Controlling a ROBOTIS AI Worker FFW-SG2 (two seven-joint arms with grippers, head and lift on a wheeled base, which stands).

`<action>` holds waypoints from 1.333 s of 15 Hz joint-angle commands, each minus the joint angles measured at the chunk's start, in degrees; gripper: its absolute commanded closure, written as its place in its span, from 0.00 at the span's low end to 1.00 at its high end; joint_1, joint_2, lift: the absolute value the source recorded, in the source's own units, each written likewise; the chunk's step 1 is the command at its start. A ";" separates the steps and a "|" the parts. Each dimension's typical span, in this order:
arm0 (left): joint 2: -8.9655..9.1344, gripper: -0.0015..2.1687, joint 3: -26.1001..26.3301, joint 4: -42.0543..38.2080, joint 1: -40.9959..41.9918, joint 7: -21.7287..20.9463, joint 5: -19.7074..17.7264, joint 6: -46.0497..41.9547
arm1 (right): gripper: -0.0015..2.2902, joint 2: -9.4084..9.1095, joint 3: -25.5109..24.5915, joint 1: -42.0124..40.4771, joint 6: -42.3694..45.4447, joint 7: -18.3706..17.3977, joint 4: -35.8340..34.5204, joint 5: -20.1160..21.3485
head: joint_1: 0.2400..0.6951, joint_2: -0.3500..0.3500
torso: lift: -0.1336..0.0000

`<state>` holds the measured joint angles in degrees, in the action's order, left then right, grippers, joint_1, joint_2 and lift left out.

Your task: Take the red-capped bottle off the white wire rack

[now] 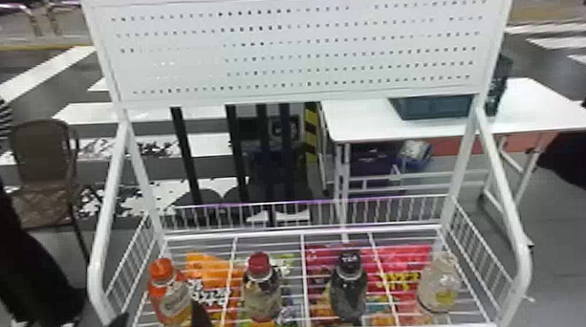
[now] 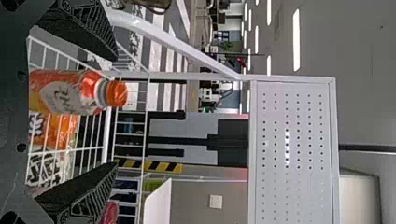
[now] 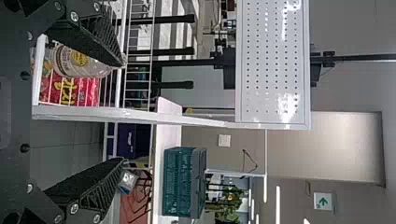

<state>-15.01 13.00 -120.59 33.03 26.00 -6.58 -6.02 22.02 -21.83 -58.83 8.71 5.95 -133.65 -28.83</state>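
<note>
On the white wire rack (image 1: 305, 232) ahead of you, the red-capped bottle (image 1: 261, 291) stands upright in the row, second from the left, with pale contents showing below a dark band at its shoulder. To its left you have the orange-capped bottle (image 1: 167, 299), and to its right a black-capped bottle (image 1: 349, 289), then a clear bottle (image 1: 439, 282) by the rack's right side. Your left gripper (image 1: 160, 310) is at the rack's near left, its two fingers spread wide with nothing held. From its wrist, you see the orange-capped bottle in the gap between the fingers, touching neither; the red-capped bottle sits off to the right of that gap in the head view. Your right gripper (image 3: 124, 112) is also wide open and empty, and in its wrist view one finger partly covers the clear bottle; you cannot tell whether they touch. Under the wires you can make out an orange snack bag (image 1: 206, 268) at the left and a red snack bag (image 1: 402, 258) at the right. Above the basket, you face a perforated white panel (image 1: 295, 48), and behind the rack a white table (image 1: 362, 126) carries a dark teal crate (image 1: 432, 107).
</note>
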 commanded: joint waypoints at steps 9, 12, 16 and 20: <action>5.52 0.04 21.72 34.90 -20.90 5.90 2.36 -19.51 | 0.08 0.13 -0.14 0.12 0.29 0.55 0.85 0.01 | 0.57 0.50 | 1.00; 7.01 0.04 22.51 39.47 -25.21 5.99 2.18 -18.63 | 0.08 0.13 -0.32 -0.23 0.99 0.64 0.85 -0.08 | 0.57 0.50 | 1.00; 6.66 0.04 22.33 41.32 -27.58 9.42 2.01 -17.75 | 0.08 0.04 -1.11 -0.67 2.58 0.81 1.47 -0.26 | 0.57 0.50 | 1.00; 6.13 0.04 21.98 43.07 -29.69 9.15 0.34 -15.11 | 0.08 0.22 -1.29 -0.67 2.75 0.81 1.38 -0.26 | 0.57 0.50 | 1.00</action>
<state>-8.77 35.00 -78.34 4.39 35.55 -5.37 -23.13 22.10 -23.09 -59.51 11.43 6.77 -132.20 -29.09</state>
